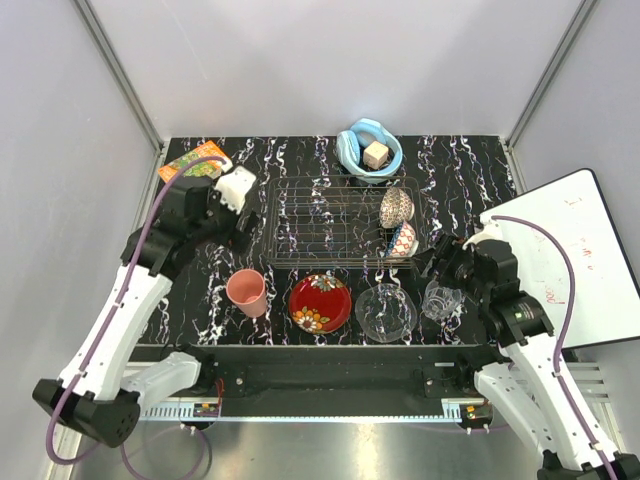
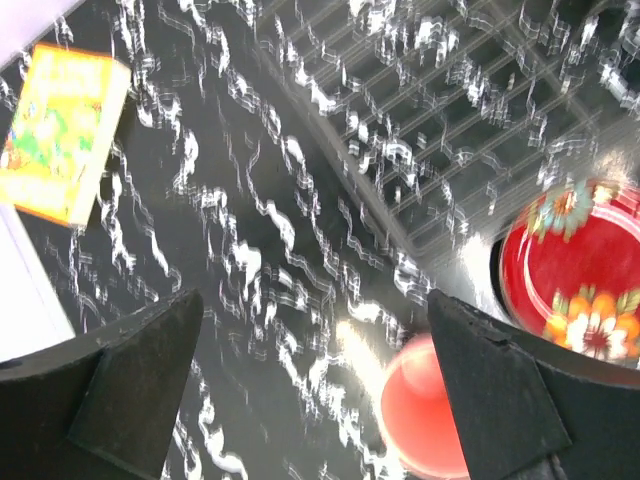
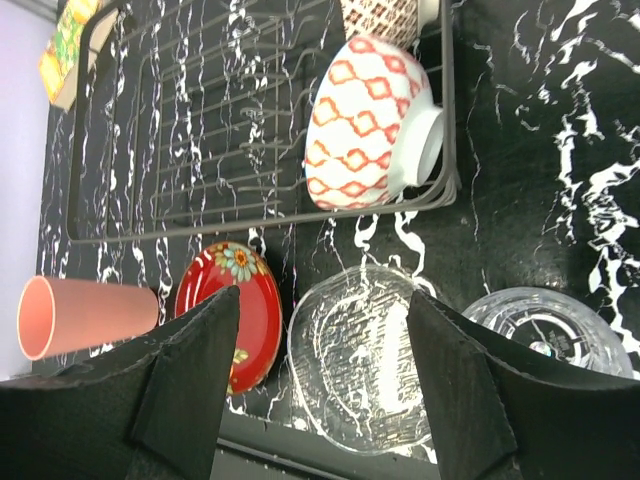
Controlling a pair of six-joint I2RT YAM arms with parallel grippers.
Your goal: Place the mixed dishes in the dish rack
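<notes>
Dish rack (image 1: 330, 220), centre of bench (image 1: 480, 170): holds a diamond-patterned bowl (image 3: 368, 125) on its side at the right end, with a brown-patterned bowl (image 3: 380, 18) just behind it.
Near edge, outside the rack, left to right: pink cup (image 1: 246, 291), red floral plate (image 1: 320, 303), clear glass bowl (image 1: 385, 312), clear glass cup (image 1: 441, 300).
Far edge: light-blue bowl (image 1: 352, 148) containing a tan cube (image 1: 375, 154).
Left tool (image 2: 312, 310) and right tool (image 3: 323, 300): jaws apart, empty.

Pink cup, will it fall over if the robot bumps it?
The pink cup stands upright and tall, so a sideways bump could probably tip it. Being round, it might then roll. It looks plastic, so likely light and hard to break.
</notes>
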